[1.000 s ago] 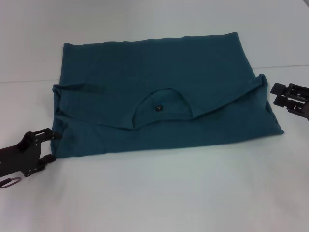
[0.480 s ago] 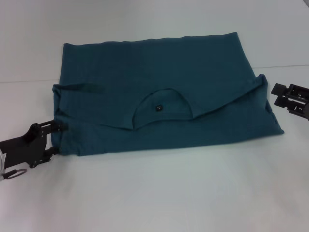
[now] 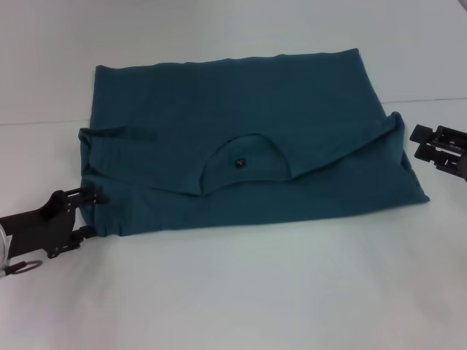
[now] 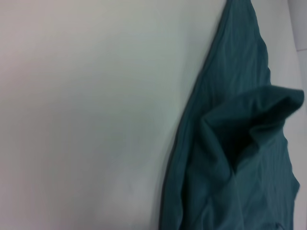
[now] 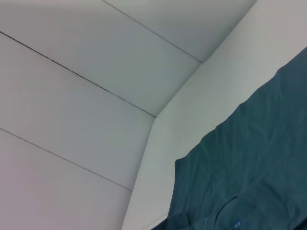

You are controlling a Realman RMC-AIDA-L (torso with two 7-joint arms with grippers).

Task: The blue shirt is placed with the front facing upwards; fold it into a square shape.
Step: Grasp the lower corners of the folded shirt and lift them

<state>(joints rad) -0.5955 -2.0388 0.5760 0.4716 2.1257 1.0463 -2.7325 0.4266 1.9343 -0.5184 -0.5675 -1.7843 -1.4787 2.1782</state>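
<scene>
Head view: blue shirt (image 3: 241,157) lying partly folded on the white table (image 3: 241,292), upper portion turned toward the near side, round collar with small dark tag showing at the middle, plain teal surface facing up. Left gripper (image 3: 93,214) at the shirt's near-left corner, fingers apart, one above and one below the cloth edge. Right gripper (image 3: 417,142) just beside the shirt's right edge, raised well above the table; its fingers are apart.
</scene>
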